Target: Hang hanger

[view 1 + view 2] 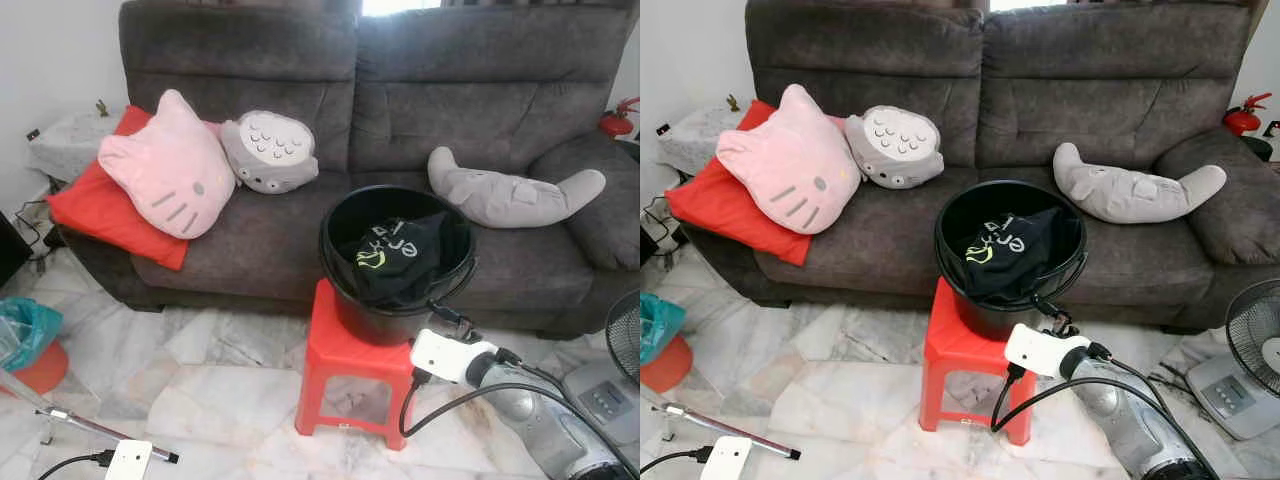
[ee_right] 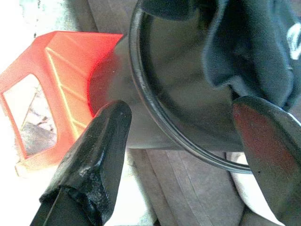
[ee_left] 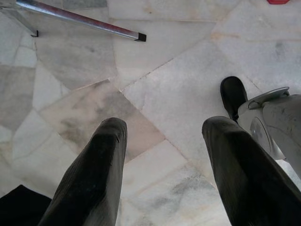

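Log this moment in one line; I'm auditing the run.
right claw: open, at bucket rim | left claw: open, over floor | bucket: on red stool, holds black garment

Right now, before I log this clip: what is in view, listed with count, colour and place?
Sofa: one, dark grey, across the back.
Cat-face cushion: one, pink, sofa's left end, on a red cushion.
Round plush: one, grey, beside the pink cushion.
Crescent plush: one, grey, right seat.
Bucket: one, black, on the stool before the sofa.
Garment: one, black with print, inside the bucket.
Stool: one, red, on the marble floor.
Fan: one, right edge.
Metal bar: one, silver, low over the floor at left.
Left tool: open, over the floor.
Right tool: open, at the bucket's rim.
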You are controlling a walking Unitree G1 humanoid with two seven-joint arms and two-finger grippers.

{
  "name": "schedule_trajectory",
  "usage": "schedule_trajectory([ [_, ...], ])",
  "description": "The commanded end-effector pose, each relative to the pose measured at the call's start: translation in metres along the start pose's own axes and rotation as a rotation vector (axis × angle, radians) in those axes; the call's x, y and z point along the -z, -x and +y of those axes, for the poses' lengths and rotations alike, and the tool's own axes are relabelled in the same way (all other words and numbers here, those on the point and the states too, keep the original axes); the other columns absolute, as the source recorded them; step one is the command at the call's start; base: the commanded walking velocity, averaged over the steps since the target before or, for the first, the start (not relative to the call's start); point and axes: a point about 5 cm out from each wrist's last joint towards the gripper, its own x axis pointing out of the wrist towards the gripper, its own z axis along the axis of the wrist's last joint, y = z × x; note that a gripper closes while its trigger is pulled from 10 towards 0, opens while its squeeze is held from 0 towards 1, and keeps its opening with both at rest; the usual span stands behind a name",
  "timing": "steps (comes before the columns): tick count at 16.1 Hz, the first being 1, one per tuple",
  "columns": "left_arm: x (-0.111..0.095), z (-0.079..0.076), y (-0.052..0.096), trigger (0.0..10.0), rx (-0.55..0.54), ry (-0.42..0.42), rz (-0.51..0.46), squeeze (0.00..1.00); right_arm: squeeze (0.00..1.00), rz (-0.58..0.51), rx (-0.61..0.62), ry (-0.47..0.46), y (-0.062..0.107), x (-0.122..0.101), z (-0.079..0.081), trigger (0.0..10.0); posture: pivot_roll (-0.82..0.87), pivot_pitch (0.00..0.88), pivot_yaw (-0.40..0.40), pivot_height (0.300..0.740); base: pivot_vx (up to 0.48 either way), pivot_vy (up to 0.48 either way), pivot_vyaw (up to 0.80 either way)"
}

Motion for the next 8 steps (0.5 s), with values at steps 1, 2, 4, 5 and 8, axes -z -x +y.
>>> schedule_trajectory([
  [1, 0.0031, 0.0035, 0.0006, 10.0, -0.006, -0.013, 0.018, 0.0, 0.0, -0.014, -0.007, 0.005, -0.0021, -0.0032, -0.0006, 10.0, -0.18, 0.0, 0.039, 0.719, 0.0, 0.0, 0.0],
  [2, 0.0031, 0.0035, 0.0006, 10.0, -0.007, -0.012, 0.018, 0.0, 0.0, -0.014, -0.007, 0.006, -0.0021, -0.0034, -0.0005, 10.0, -0.18, 0.0, 0.039, 0.719, 0.0, 0.0, 0.0],
  [4, 0.003, 0.0036, 0.0006, 10.0, -0.008, -0.011, 0.018, 0.0, 0.0, -0.016, -0.007, 0.007, -0.0022, -0.0039, -0.0006, 10.0, -0.18, 0.0, 0.039, 0.719, 0.0, 0.0, 0.0],
  [5, 0.003, 0.0037, 0.0006, 10.0, -0.008, -0.011, 0.018, 0.0, 0.0, -0.018, -0.007, 0.007, -0.0022, -0.0044, -0.0006, 10.0, -0.18, 0.0, 0.039, 0.719, 0.24, 0.0, 0.0],
  [8, 0.003, 0.0036, 0.0006, 10.0, -0.008, -0.009, 0.017, 0.0, 0.0, -0.025, -0.004, 0.009, -0.0023, -0.0057, -0.0008, 10.0, -0.18, 0.0, 0.039, 0.719, 0.161, 0.0, 0.0],
])
